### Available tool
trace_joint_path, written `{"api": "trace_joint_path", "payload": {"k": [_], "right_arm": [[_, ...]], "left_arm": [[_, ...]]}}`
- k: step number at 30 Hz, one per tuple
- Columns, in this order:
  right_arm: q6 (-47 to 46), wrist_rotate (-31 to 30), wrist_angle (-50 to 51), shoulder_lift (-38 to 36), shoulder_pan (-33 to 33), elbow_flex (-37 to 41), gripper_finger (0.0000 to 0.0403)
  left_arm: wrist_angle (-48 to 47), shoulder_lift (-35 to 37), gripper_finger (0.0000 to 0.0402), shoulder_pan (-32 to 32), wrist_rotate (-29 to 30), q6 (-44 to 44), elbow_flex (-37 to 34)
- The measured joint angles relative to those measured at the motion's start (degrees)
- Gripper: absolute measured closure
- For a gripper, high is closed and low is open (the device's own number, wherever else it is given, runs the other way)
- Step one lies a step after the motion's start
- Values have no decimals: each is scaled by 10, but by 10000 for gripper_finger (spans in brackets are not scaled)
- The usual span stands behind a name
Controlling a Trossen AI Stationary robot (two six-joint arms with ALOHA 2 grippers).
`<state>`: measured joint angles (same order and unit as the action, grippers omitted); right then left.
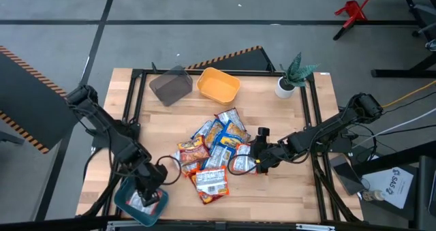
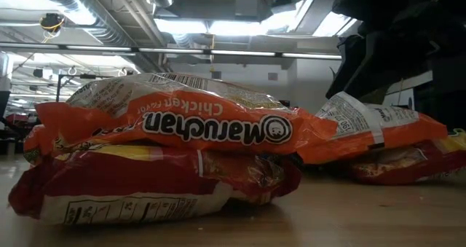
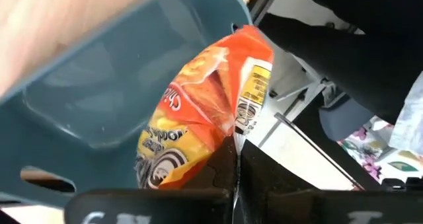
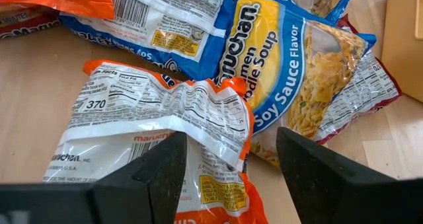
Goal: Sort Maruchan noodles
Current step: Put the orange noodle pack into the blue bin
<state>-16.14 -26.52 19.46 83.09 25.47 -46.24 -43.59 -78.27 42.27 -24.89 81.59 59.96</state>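
Several Maruchan noodle packets (image 1: 214,152), orange, blue-yellow and red, lie in a loose pile at the table's middle. My left gripper (image 1: 151,190) is over the teal bin (image 1: 122,200) at the near left corner, shut on an orange packet (image 3: 205,112). At the pile's right side my right gripper (image 4: 231,178) is open. Its fingers are at an orange packet that lies white label side up (image 4: 165,125). I cannot tell whether they touch it. In the low view an orange packet (image 2: 189,127) rests flat on a red one (image 2: 145,181). My left gripper pinches the orange packet between its two shut fingers at one edge (image 3: 225,148), beside the packet's back seam. The fingers slant downward from above. The packet sticks out beyond them, tilted, over the inside of the teal bin (image 3: 112,85).
A grey bin (image 1: 170,86) and a yellow bin (image 1: 218,85) stand at the table's far side, with a small potted plant (image 1: 293,78) at the far right. A black metal frame (image 1: 315,122) runs round the table. Bare wood shows near the front edge, right of the teal bin.
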Motion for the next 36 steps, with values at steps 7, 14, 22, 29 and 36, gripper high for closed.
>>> {"api": "trace_joint_path", "payload": {"k": [7,14,22,29,36], "right_arm": [[1,0,0,0,0,0,181],[1,0,0,0,0,0,181],[18,0,1,0,0,0,181],[19,-5,1,0,0,0,181],[31,-11,1,0,0,0,181]], "left_arm": [[10,-2,401,-15,-3,-14,0],[9,-10,401,-14,-20,-14,0],[9,-32,401,-13,-58,-45,0],[-30,-35,401,-17,-84,-94,0],[-37,-35,401,-34,-93,-100,0]]}}
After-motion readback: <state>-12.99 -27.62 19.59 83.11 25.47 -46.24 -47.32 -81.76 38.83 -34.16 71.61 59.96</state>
